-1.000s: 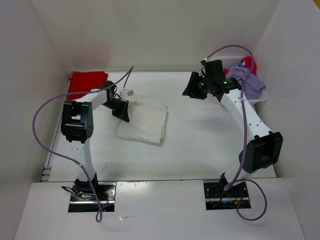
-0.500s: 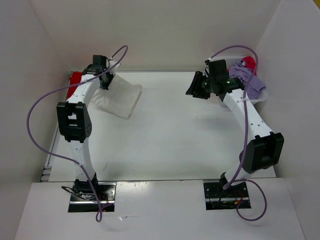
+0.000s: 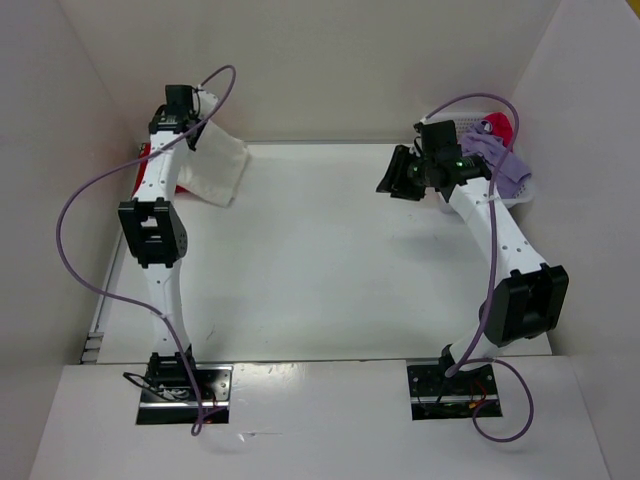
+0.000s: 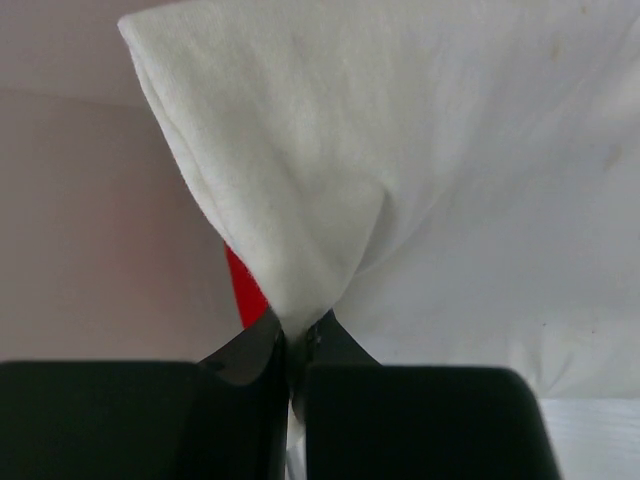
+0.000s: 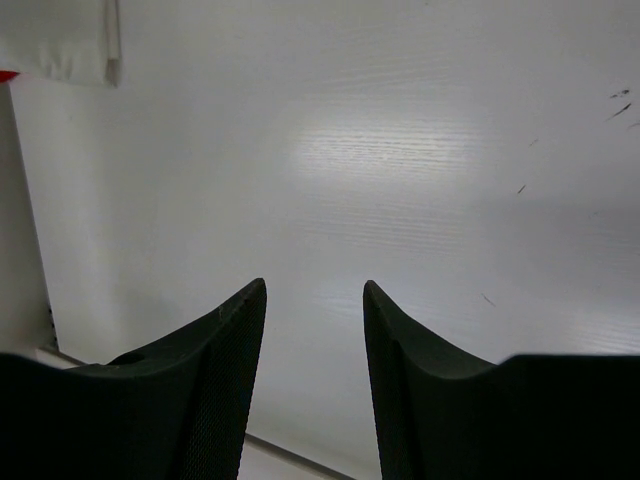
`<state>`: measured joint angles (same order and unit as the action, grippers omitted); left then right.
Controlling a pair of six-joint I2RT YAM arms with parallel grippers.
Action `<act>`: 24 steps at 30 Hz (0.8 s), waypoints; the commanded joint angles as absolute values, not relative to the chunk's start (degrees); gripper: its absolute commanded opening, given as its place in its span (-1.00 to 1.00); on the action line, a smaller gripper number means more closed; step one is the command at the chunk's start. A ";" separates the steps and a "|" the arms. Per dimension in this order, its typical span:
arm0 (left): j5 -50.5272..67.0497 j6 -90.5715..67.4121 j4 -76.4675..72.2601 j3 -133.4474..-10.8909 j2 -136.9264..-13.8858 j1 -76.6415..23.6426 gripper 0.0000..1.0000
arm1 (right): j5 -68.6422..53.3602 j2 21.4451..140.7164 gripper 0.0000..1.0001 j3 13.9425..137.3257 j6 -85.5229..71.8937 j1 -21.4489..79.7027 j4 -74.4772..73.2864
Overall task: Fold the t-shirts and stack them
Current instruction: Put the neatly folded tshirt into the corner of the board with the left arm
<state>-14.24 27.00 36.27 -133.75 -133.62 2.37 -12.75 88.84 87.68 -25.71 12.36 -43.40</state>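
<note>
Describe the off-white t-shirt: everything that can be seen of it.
The off-white t-shirt is plain soft cloth, folded into a compact bundle with no print showing. It is at the far left corner of the table, pinched at one bunched edge by the shut left gripper, and drapes from it in soft creases. It partly covers the red t-shirt below it. Whether its lower edge rests on that shirt cannot be told.

The folded off-white t-shirt (image 3: 218,170) hung over the far left corner of the table (image 3: 330,270), a bunched edge pinched in the left gripper (image 4: 296,345). A sliver of the red t-shirt (image 3: 148,157) showed beneath it. At the far right corner, the lavender t-shirt (image 3: 503,165) lay crumpled over the basket (image 3: 462,122), with the pinkish-red t-shirt (image 3: 497,126) behind it.
</note>
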 commanded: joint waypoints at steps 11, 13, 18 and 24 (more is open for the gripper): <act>-12.39 26.19 50.01 -167.17 -150.47 11.16 -1.00 | -12.39 90.88 -0.01 90.44 -24.52 11.87 -47.37; -11.69 25.58 50.01 -167.17 -151.87 12.39 -1.00 | -13.00 91.41 -0.01 90.97 -24.52 11.87 -47.37; -15.73 24.87 48.96 -168.93 -155.38 13.54 -0.87 | -13.01 92.64 0.05 92.72 -24.52 11.87 -49.04; -24.42 23.73 45.89 -168.93 -156.62 16.00 0.06 | -11.87 92.64 0.09 93.87 -23.99 11.87 -50.27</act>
